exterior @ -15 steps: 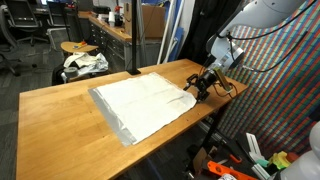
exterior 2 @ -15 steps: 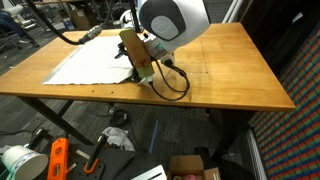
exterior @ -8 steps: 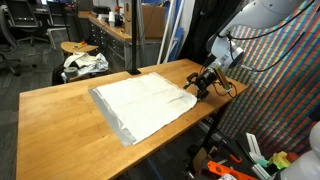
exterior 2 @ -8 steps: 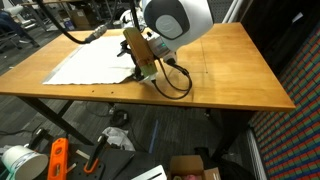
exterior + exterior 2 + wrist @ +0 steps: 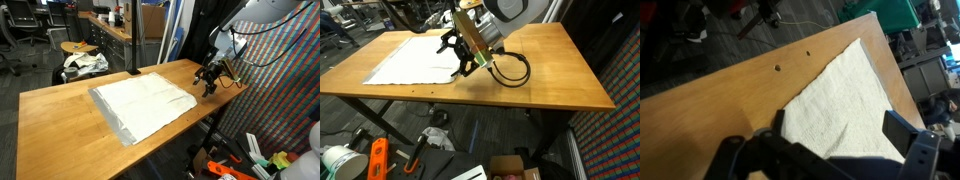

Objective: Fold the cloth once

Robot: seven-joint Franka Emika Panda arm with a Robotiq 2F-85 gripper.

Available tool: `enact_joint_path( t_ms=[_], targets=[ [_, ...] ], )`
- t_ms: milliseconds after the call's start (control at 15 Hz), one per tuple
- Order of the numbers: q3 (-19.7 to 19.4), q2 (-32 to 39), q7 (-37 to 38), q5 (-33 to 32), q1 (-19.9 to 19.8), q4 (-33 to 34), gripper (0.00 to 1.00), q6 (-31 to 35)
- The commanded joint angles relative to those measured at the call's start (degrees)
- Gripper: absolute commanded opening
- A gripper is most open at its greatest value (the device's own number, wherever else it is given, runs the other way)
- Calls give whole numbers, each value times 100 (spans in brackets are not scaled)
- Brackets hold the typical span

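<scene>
One table point(image 5: 50, 130), one cloth point(image 5: 145, 103): that is our tally at the center of the scene. At the table's right end in an exterior view we count one arm point(image 5: 228, 45) and one gripper point(image 5: 208, 78), with two fingers point(image 5: 923, 150). We find two small holes point(image 5: 777, 69) in the tabletop. Past the far left edge we count one stool point(image 5: 75, 47) and one fabric bundle point(image 5: 85, 63). Beside the table in an exterior view we note one white bucket point(image 5: 335, 162) and one orange tool point(image 5: 377, 158).
</scene>
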Motion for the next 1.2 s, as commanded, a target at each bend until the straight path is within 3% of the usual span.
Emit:
enact_joint_path(
  t_ms=[0,333,667,1133],
  targets=[
    [32,173,135,-62,-27,382,100,-333],
    [72,-13,-107,595,103,-111,100,977],
    [93,-100,-431,225,412,-566,100,2419],
    [189,-298,-352,-1147,541,-730,100,2384]
  ],
)
